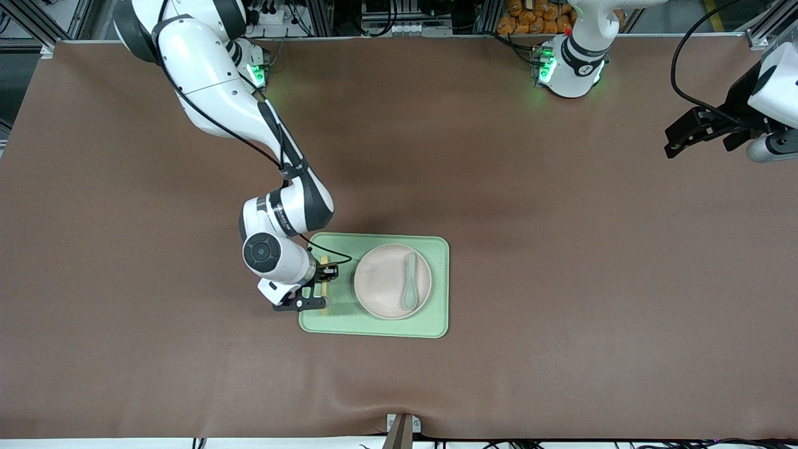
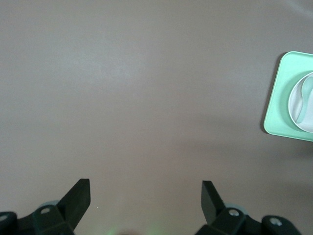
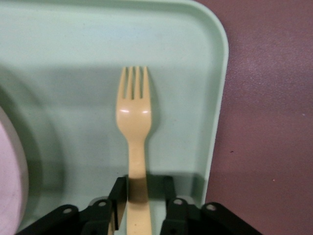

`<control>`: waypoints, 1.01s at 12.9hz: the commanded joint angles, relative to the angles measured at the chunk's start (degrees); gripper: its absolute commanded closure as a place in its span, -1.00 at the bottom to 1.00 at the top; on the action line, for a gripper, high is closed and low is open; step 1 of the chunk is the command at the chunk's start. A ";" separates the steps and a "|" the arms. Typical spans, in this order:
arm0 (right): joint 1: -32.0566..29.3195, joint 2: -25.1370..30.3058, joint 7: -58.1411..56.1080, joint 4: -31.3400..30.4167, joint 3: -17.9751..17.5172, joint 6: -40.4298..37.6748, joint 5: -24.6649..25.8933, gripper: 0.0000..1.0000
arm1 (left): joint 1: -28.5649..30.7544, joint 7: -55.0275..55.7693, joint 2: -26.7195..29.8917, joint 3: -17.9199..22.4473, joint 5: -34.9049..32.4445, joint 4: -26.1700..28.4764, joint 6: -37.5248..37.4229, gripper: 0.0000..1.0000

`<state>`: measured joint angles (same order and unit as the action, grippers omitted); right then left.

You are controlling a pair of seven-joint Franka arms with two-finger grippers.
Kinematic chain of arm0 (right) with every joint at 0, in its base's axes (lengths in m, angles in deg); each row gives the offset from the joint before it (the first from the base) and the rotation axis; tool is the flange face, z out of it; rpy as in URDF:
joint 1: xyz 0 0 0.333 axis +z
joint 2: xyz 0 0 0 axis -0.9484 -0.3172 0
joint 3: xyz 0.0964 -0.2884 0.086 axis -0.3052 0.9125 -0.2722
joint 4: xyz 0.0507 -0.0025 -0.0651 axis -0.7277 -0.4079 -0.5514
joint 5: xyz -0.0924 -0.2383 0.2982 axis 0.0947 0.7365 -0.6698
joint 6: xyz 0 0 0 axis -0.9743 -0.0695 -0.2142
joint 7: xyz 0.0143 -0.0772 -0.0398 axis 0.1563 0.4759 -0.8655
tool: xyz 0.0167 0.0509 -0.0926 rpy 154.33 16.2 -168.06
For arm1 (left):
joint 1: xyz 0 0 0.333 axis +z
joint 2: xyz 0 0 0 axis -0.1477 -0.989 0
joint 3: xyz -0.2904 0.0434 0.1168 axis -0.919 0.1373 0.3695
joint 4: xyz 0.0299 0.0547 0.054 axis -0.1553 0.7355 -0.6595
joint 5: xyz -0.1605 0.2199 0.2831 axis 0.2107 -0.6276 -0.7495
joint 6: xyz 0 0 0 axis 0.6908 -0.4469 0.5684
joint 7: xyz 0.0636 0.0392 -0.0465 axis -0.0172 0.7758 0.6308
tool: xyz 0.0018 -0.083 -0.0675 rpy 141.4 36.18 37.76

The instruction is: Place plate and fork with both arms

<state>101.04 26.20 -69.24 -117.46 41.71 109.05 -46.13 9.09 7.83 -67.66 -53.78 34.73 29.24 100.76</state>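
Note:
The off-white plate (image 1: 383,287) lies on the light green tray (image 1: 436,312) with a grey-green spoon (image 1: 410,280) on it. The pale yellow fork (image 1: 324,259) lies flat on the tray beside the plate, toward the right arm's end. My right gripper (image 1: 321,282) is low over the fork. In the right wrist view the fork (image 3: 134,112) runs between the fingers of the right gripper (image 3: 144,188): one finger touches the handle, the other stands apart from it, so the gripper is open. My left gripper (image 1: 676,143) waits at the left arm's end of the table; it is open and empty (image 2: 145,188).
The brown table mat (image 1: 561,249) spreads wide around the tray. The left wrist view shows a corner of the tray (image 2: 279,98) with the plate (image 2: 296,105) far off. The plate's rim (image 3: 7,166) sits close beside the fork.

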 commanded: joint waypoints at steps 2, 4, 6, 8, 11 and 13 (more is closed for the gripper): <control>-1.06 3.78 0.42 0.31 0.11 -6.74 -0.96 -1.00 | -0.15 -1.02 0.23 -0.05 0.12 0.11 0.17 -1.00; -2.28 7.55 0.24 0.23 0.54 -10.09 -0.61 -1.00 | -0.15 -1.02 0.23 -0.05 0.03 0.11 0.17 -1.00; -2.82 12.21 -0.55 -0.13 2.91 -13.51 -0.43 -1.00 | -0.24 -1.02 0.23 -0.05 0.12 0.11 0.17 -1.00; -2.73 16.51 -0.72 -0.21 5.63 -18.34 1.14 -1.00 | -0.24 -1.02 0.23 -0.05 0.03 0.11 0.17 -1.00; -5.61 21.18 -4.58 -0.30 8.28 -24.93 2.03 -1.00 | -0.24 -1.02 0.23 -0.05 0.12 0.19 0.17 -1.00; -9.39 25.04 -8.96 -0.30 8.46 -32.21 2.46 -1.00 | -0.24 -1.02 0.23 -0.05 0.12 0.19 0.17 -1.00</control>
<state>95.04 46.90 -74.52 -115.76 50.90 81.28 -44.58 8.86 7.83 -67.71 -53.84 34.74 29.43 100.77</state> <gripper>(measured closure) 0.000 0.000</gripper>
